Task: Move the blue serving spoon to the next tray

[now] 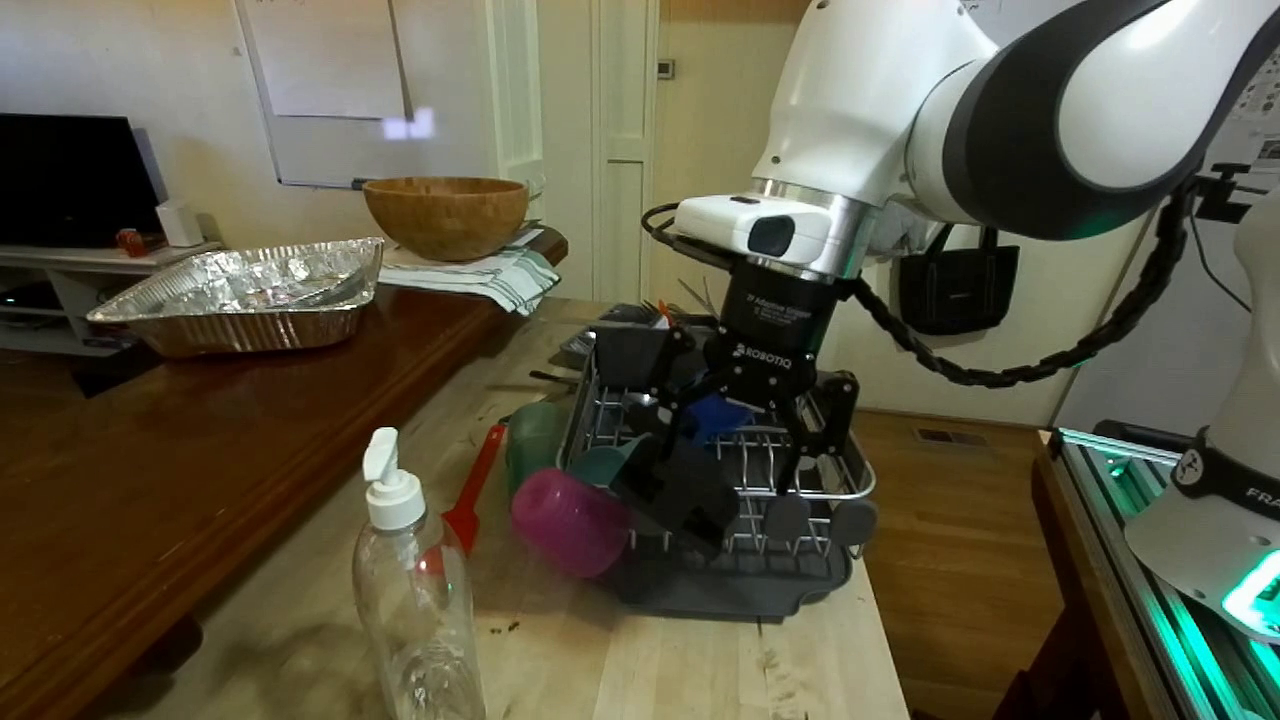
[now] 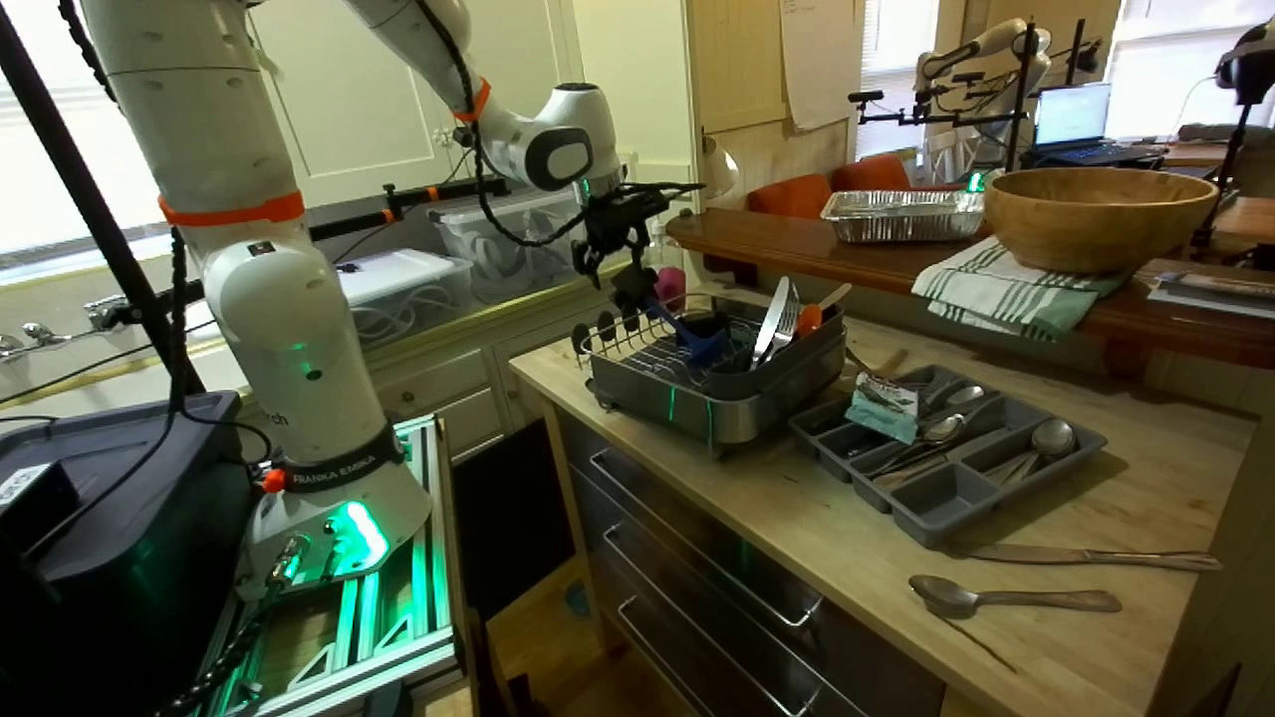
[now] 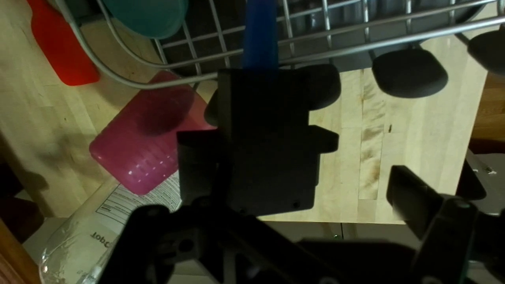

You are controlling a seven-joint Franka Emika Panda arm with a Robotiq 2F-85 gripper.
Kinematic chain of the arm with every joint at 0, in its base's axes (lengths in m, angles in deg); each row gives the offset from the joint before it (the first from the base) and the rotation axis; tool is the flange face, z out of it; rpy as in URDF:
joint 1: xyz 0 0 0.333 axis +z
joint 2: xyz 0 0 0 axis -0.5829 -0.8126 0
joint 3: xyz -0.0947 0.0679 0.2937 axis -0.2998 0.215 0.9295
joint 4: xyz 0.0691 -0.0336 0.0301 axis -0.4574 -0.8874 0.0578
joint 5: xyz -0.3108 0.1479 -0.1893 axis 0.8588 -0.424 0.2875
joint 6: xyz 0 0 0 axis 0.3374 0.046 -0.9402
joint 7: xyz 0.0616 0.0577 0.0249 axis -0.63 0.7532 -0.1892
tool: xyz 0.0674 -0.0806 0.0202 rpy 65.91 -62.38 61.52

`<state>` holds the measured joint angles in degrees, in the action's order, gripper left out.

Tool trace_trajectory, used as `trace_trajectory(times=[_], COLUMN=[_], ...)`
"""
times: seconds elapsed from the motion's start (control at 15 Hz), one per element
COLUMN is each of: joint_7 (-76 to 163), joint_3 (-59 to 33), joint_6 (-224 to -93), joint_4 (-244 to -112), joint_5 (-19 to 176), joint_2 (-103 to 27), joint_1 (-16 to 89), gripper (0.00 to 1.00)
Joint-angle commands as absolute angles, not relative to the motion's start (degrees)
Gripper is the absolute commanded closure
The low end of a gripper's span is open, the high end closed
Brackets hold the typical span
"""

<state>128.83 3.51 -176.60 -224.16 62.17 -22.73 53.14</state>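
The blue serving spoon (image 1: 716, 414) lies in the dish rack (image 2: 687, 410), and it also shows in an exterior view (image 2: 705, 344). In the wrist view its blue handle (image 3: 260, 35) runs to a black block (image 3: 272, 157) that juts past the rack's wire rim. My gripper (image 3: 303, 173) is open, with its fingers spread on either side of the block. The block sits close to the left finger; I cannot tell whether they touch. A wide gap separates it from the right finger. The grey cutlery tray (image 2: 926, 518) stands beside the rack on the counter.
A magenta cup (image 1: 570, 522), a teal cup (image 3: 150, 15) and a red-orange utensil (image 1: 478, 490) are around the rack. A clear pump bottle (image 1: 415, 610) stands in front. A knife and fork (image 2: 777, 319) stand upright in the rack. A spoon (image 2: 1016, 597) lies beside the cutlery tray.
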Motion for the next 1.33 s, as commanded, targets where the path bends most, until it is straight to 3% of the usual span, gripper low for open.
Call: trace_trajectory(times=[0.0,1.13,1.27], joint_7=[128.46,115.29,116.24], joint_3=[4.80,5.57,6.13], joint_6=[-176.57,-182.71,-182.13], joint_4=[-223.95,-220.09,-219.16], joint_5=[62.44,72.91,72.14], joint_2=[-22.83,-29.34,-30.20], joint_1=[51.97,51.06,50.65], gripper=[0.00,0.00,0.27])
